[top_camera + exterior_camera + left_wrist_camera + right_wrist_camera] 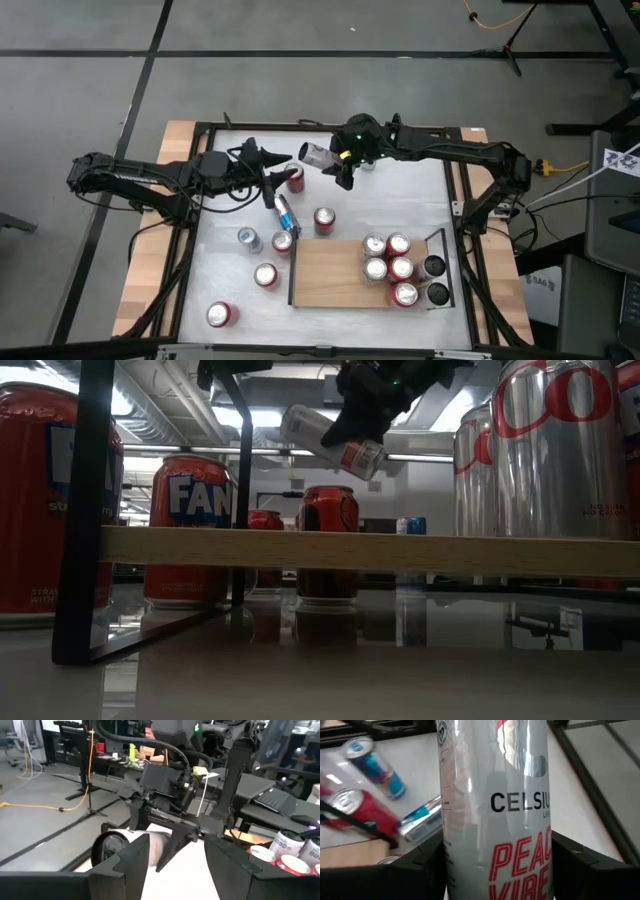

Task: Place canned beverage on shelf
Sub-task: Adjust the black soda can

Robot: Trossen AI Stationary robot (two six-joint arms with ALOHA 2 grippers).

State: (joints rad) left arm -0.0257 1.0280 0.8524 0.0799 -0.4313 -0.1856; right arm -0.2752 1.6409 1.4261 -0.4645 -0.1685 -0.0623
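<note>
A white Celsius can (495, 800) hangs in the air over the table's far middle, with my right gripper (342, 165) shut on it. In the low view the can (335, 440) shows tilted, high above the shelf. My left gripper (175, 865) stands open and level just left of it, with nothing between its fingers, and looks at the can's end (107, 850). In the high view my left gripper (272, 175) is beside a red can (293, 178). The shelf (330, 272), a light wooden board with black end rails, lies near the front, with several cans (388, 262) standing on its right end. My right gripper pinches the can's round wall (451, 870) between its two fingers, about at the red lettering below the can's middle. The fingers (580, 867) come slanting down from the table's right and lie across the can. The can is lifted clear, tipped far over, with its top toward the table's left.
Loose cans stand on the white tabletop left of the shelf (324, 220) (248, 238) (265, 275) (220, 314). A slim blue can (285, 212) lies on its side. Two white cans (436, 280) with black tops stand at the shelf's right end. Wooden strips (150, 250) run along the table's sides.
</note>
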